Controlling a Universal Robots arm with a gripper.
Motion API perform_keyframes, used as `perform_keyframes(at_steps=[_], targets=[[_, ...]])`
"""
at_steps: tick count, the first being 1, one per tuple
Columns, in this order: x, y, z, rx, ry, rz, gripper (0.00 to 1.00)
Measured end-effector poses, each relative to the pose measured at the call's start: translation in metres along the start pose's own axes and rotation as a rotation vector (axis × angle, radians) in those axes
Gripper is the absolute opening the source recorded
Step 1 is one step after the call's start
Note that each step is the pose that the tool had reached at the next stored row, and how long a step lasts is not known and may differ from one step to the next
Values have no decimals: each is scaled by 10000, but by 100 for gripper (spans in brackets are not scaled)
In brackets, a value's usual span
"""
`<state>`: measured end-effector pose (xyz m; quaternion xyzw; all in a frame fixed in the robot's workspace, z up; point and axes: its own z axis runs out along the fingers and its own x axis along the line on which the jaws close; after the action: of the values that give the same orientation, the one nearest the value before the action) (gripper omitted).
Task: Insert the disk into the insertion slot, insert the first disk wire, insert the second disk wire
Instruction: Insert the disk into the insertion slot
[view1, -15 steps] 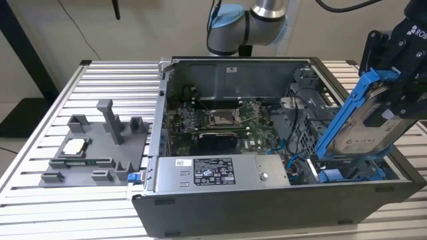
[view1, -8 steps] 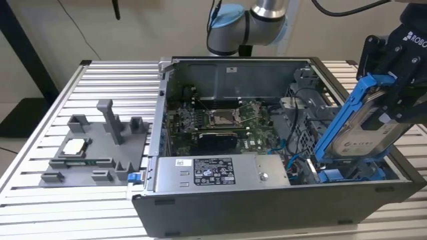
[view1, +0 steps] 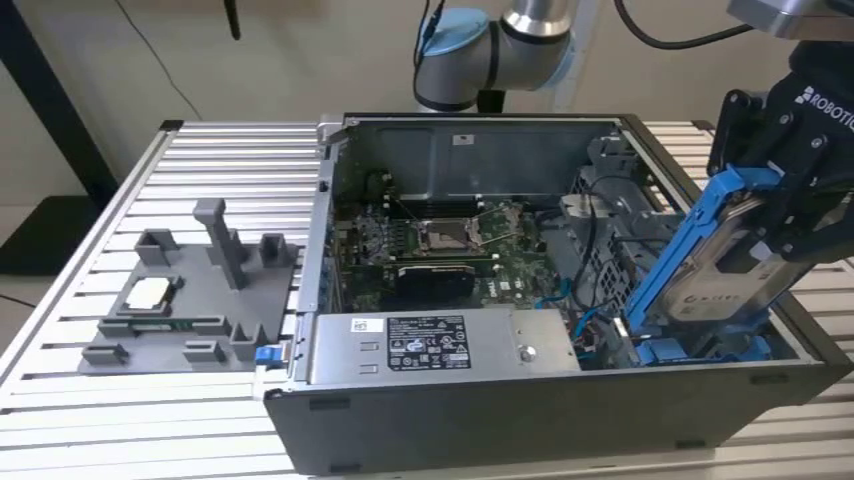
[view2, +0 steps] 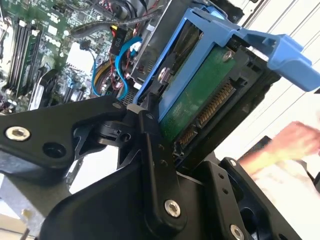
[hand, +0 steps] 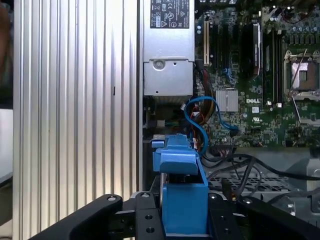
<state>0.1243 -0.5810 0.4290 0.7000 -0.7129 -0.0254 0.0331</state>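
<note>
The disk (view1: 727, 275) has a smooth silver-grey metal face with a white paper label, and its carrier (view1: 674, 245) is bright blue plastic with a slight sheen. The gripper (view1: 767, 215) is matt black with shiny metal screw heads (view2: 172, 208), the computer case (view1: 534, 420) dull grey sheet metal. The table (view1: 200, 150) is ribbed, brushed bare metal, and the parts fixture (view1: 187, 300) on it looks like matt grey plastic.
</note>
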Motion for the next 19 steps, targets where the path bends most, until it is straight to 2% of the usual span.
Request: perform_keyframes(at_steps=[5,6,7,12,13,19], targets=[[0,-7,42,0,0,-1,33],[-1,-13,100,0,-1,-2,33],[-1,-14,109,1,1,-1,33],[-1,-33,131,0,-7,-4,33],[-4,-84,129,0,-37,-4,33],[-40,-107,148,-1,-80,-6,33]])
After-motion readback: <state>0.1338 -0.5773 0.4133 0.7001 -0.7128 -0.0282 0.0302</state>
